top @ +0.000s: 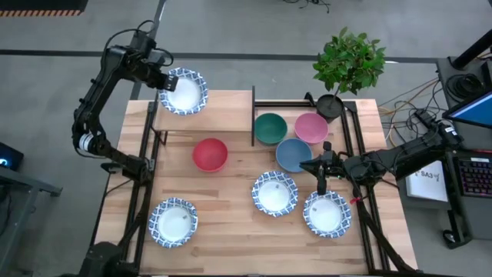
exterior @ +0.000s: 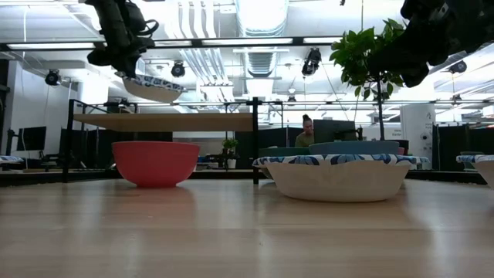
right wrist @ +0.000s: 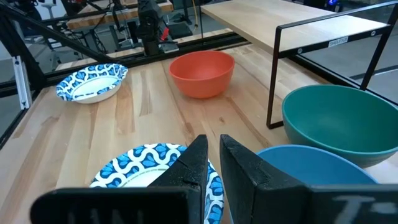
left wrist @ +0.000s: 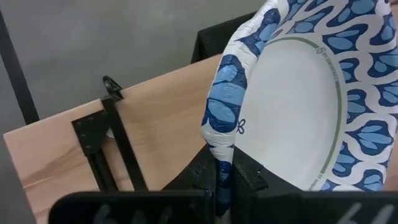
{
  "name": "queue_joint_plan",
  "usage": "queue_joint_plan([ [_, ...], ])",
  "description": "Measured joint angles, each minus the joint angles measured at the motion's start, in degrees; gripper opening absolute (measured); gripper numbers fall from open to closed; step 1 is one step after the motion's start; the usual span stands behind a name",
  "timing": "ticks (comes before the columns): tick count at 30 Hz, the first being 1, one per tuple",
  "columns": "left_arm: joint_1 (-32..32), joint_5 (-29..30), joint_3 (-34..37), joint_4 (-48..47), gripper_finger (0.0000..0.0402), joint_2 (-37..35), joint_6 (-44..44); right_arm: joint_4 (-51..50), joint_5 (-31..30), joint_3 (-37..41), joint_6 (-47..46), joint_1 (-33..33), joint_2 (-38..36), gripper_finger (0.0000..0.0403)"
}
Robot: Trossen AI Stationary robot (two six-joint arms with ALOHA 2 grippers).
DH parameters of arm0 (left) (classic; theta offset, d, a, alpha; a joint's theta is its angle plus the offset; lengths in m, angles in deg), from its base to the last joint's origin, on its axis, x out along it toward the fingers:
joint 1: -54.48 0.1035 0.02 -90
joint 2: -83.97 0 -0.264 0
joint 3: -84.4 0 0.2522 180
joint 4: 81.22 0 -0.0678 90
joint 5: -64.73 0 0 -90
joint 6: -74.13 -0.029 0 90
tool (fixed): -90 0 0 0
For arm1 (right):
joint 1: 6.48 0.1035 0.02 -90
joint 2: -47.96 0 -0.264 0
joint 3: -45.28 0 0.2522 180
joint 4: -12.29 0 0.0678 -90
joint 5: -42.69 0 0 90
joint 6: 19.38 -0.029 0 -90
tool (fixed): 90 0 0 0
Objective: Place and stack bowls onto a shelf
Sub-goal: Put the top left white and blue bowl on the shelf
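My left gripper (top: 163, 80) is shut on a white bowl with a blue patterned rim (top: 184, 91), held above the far left end of the shelf (top: 219, 115); the low view shows the bowl (exterior: 154, 87) clear of the shelf board (exterior: 166, 121). My right gripper (top: 320, 175) is shut and empty, above the table between the blue bowl (top: 292, 155) and two white bowls (top: 275, 193), (top: 327, 213). The red bowl (top: 209, 154), green bowl (top: 270, 128) and pink bowl (top: 311, 127) stand on the table. A third white bowl on the table (top: 173, 221) sits near left. My left gripper pinches the bowl's patterned rim (left wrist: 219, 144) between its two fingers, one finger inside the bowl and one outside. It comes at the rim from the table's left side. The bowl is lifted clear above the shelf, slightly tilted, open side up.
A black pot with a green plant (top: 332, 105) stands at the far right behind the pink bowl. The shelf's black frame posts (top: 253, 115) stand by the green bowl. Bare tabletop (top: 223, 223) lies near the front middle.
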Motion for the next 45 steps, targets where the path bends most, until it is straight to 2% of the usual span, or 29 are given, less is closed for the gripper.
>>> queue_joint_plan([
  [6, -3.72, -2.38, 4.06, 1.31, 0.0000, 0.00, 0.56, 0.01, 0.01, 0.00, 0.13, 0.00, 0.00, 0.0031],
  [13, -5.30, 1.21, 9.16, 3.92, 0.0005, 0.07, 3.35, 0.02, 0.09, 0.00, -0.67, 0.00, 0.00, 0.0031],
  [18, -5.30, 2.17, 9.56, 4.14, 0.0033, 0.22, 3.31, 0.00, 0.08, 0.00, -0.30, 0.02, 0.00, 0.0031],
  [27, -5.30, 5.14, 9.48, 4.06, 0.0106, 0.19, -0.96, 0.02, 0.10, 0.00, -0.28, 0.00, 0.00, 0.0031],
  [29, -5.34, 3.99, 9.05, 4.13, 0.0118, -0.02, -2.31, 0.00, 0.10, 0.00, -0.29, 0.01, 0.00, 0.0031],
  [31, -5.90, 0.41, 8.54, 3.94, 0.0123, -0.52, -2.67, 0.02, 0.08, 0.00, -0.28, 0.00, 0.00, 0.0031],
  [35, -9.32, -5.73, 8.03, 5.46, 0.0122, -1.44, -2.61, 0.02, 0.08, 0.00, -0.28, 0.02, 0.00, 0.0031],
  [42, -19.69, -3.73, 8.89, 11.02, 0.0096, -0.40, -1.43, 0.00, 0.07, 0.00, -0.27, 0.01, 0.00, 0.0031],
  [45, -24.04, 0.33, 9.84, 13.49, 0.0080, 0.79, -0.22, 0.00, 0.06, 0.00, -0.26, 0.02, 0.00, 0.0031],
])
